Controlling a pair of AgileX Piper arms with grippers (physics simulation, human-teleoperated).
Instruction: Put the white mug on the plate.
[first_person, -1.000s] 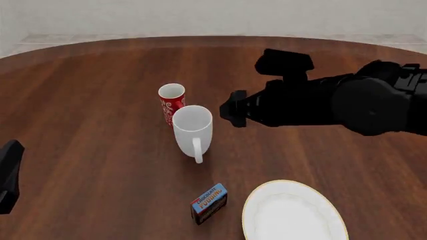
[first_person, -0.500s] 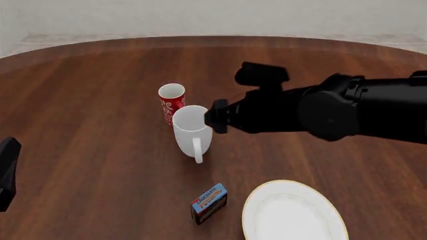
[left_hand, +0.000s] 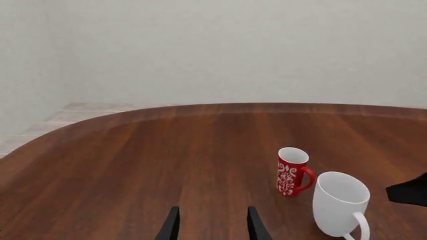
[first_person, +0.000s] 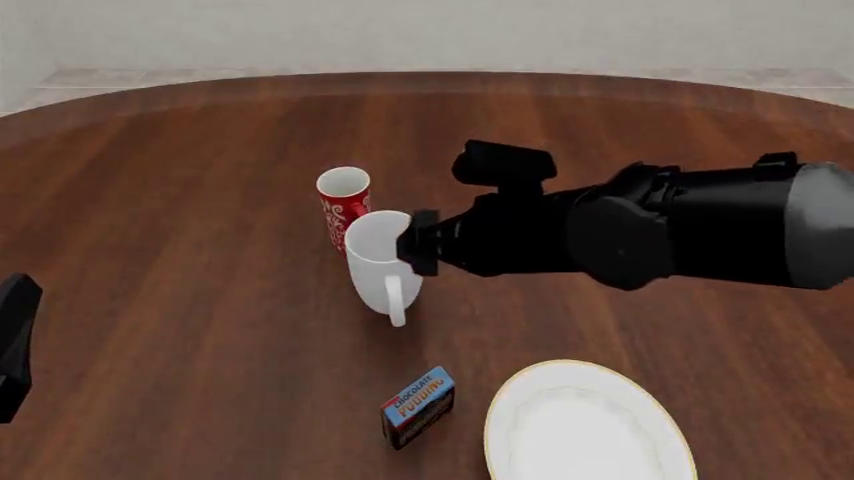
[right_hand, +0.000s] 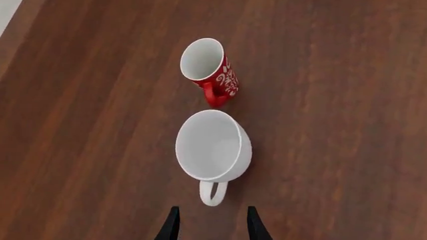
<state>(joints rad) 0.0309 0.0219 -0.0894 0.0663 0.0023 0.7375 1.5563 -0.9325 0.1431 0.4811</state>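
Right hand (right_hand: 208, 227) open, holding nothing, poised just above white mug (first_person: 383, 262), handle toward hand, red mug (first_person: 342, 204) just beyond, plate (first_person: 587, 424) in front to the right, left hand (left_hand: 211, 227) open, holding nothing

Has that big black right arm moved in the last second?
Yes. The right gripper has slid left, from beside the tall white mug to over its rim; the mug stayed put.

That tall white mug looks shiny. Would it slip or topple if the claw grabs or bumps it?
Probably a bit slippery: the white mug looks smooth and glossy. It stands tall and upright, so a sideways bump from the right gripper near its rim might tip it, perhaps toward the nearby red mug. It looks rigid, so it should not deform; the handle offers grip.
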